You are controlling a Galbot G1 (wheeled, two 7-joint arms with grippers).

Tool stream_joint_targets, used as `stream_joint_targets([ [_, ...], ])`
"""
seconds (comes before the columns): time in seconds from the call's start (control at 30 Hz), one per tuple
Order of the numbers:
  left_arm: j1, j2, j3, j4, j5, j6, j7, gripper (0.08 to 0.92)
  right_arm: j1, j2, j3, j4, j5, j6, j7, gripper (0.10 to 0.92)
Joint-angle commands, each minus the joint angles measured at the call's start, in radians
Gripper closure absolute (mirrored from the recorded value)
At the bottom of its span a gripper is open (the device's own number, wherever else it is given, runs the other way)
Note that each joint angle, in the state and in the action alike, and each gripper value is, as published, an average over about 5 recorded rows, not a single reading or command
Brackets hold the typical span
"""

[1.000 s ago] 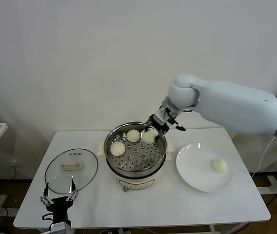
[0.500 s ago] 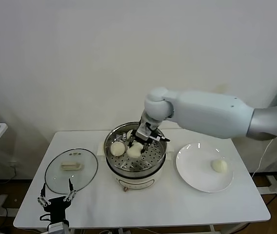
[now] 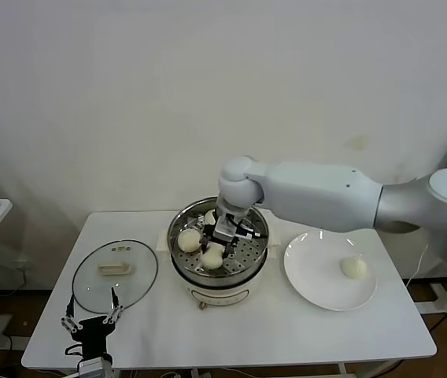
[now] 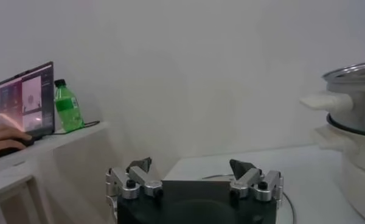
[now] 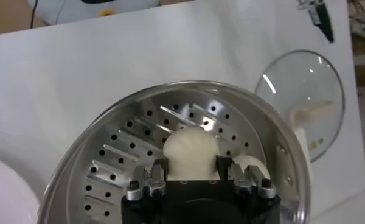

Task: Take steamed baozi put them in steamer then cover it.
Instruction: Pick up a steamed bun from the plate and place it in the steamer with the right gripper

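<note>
Reaching over the steamer (image 3: 219, 252) from the robot's right, the right pincer (image 3: 222, 234) sits low inside the pot, closed on a steamed baozi (image 3: 213, 253) that rests on or just above the perforated tray. In this head view a second bun (image 3: 189, 239) lies on the tray toward the robot's left, and a third (image 3: 209, 216) shows at the far side, partly hidden behind the pincer. A fourth bun (image 3: 353, 268) lies on the white plate (image 3: 318, 287) to the robot's right of the steamer. The cover (image 3: 115, 276) lies flat on the white bench (image 3: 231, 331) to the left of the pot, handle up. The left pincer (image 3: 91, 323) hangs at the near bench edge just in front of the cover, fingers spread wide and holding nothing.

From the left wrist, the left pincer (image 4: 194, 176) stands wide open, with the steamer's side (image 4: 353, 115) at the edge of view; a green bottle (image 4: 67, 106) and a laptop (image 4: 24, 100) sit on another surface farther off.

From the right wrist, the right pincer (image 5: 198, 170) clasps the bun (image 5: 191, 149) over the tray (image 5: 128, 152), and the cover (image 5: 304, 97) lies on the bench beyond the pot's rim.
</note>
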Motion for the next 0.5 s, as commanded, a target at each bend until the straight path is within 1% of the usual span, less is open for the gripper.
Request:
stream_joint_targets([
  [0.03, -0.001, 0.0, 0.001, 0.001, 0.0, 0.0, 0.0, 0.177, -0.023, 0.017, -0.007, -0.014, -0.029, 0.035, 0.0, 0.516],
  [0.5, -0.004, 0.0, 0.002, 0.003, -0.001, -0.003, 0.0, 0.177, -0.02, 0.017, -0.014, -0.013, -0.028, 0.052, 0.0, 0.5],
])
